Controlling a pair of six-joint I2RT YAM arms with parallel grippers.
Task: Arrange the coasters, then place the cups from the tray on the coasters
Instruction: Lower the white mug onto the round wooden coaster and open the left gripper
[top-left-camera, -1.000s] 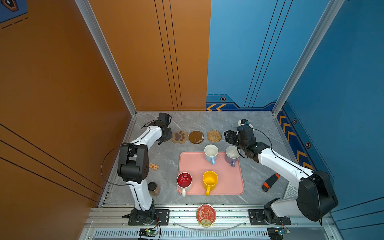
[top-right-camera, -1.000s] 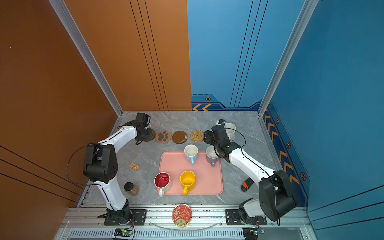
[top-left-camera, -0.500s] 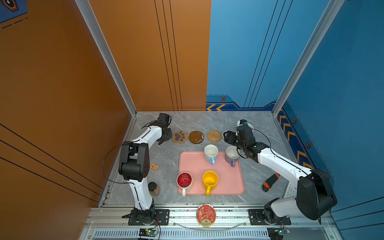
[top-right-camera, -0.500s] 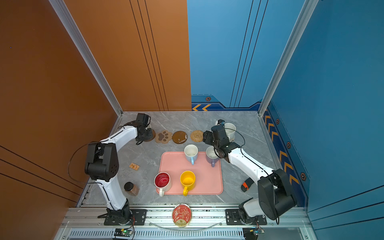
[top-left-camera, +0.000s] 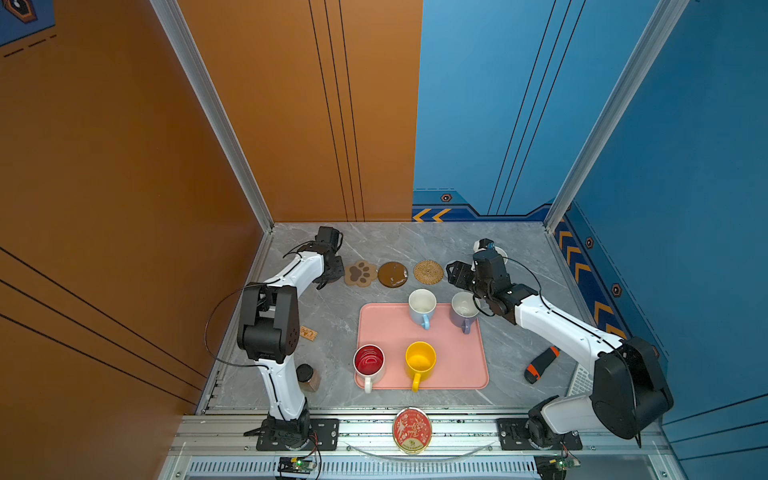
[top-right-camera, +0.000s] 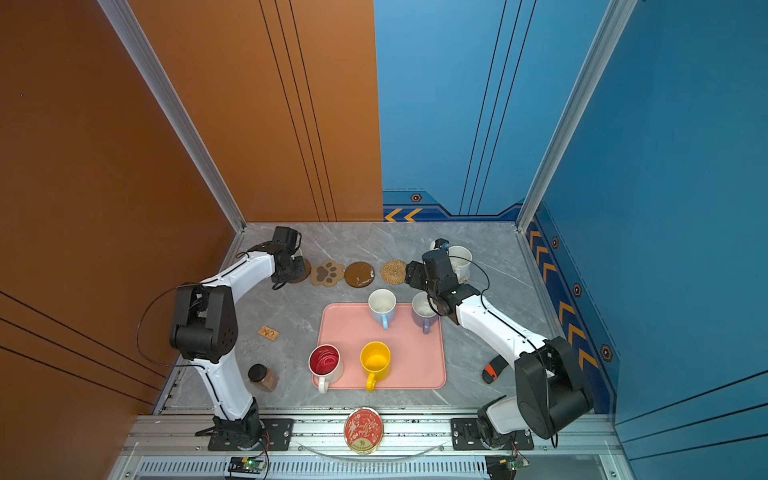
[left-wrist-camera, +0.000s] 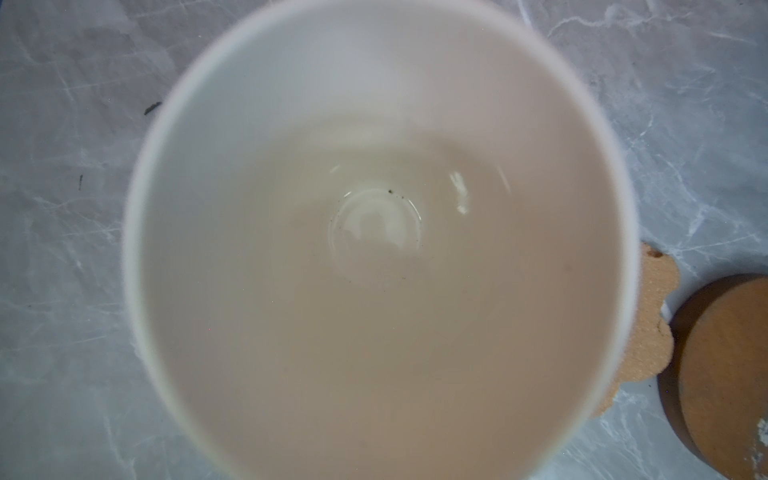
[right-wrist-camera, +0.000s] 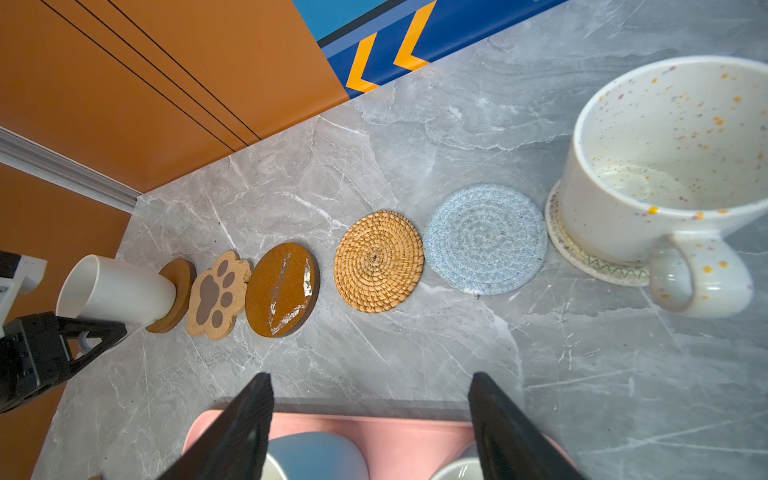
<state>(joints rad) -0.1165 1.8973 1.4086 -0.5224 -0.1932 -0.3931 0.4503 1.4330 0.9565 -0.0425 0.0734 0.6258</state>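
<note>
My left gripper (top-left-camera: 328, 274) is shut on the handle of the white cup (right-wrist-camera: 116, 291), which sits on a brown round coaster (right-wrist-camera: 174, 295) at the row's left end. Beside it lie the paw-print coaster (top-left-camera: 360, 273), a second brown disc (top-left-camera: 392, 274), the rattan round (top-left-camera: 428, 272) and the blue-grey round (right-wrist-camera: 486, 239). The speckled cup (right-wrist-camera: 665, 166) stands on the cream coaster (right-wrist-camera: 598, 266). My right gripper (right-wrist-camera: 370, 376) hangs open over the pink tray's (top-left-camera: 390, 332) back edge. The tray holds the light blue (top-left-camera: 422, 305), lavender (top-left-camera: 464, 309), red-inside (top-left-camera: 369, 361) and yellow (top-left-camera: 420, 359) cups.
A dark-lidded jar (top-left-camera: 307, 376) stands by the left arm's base, with a small orange card (top-left-camera: 308, 332) lying nearby. A red-and-gold tin (top-left-camera: 411, 430) sits on the front rail. An orange-and-black tool (top-left-camera: 540, 365) lies right of the tray.
</note>
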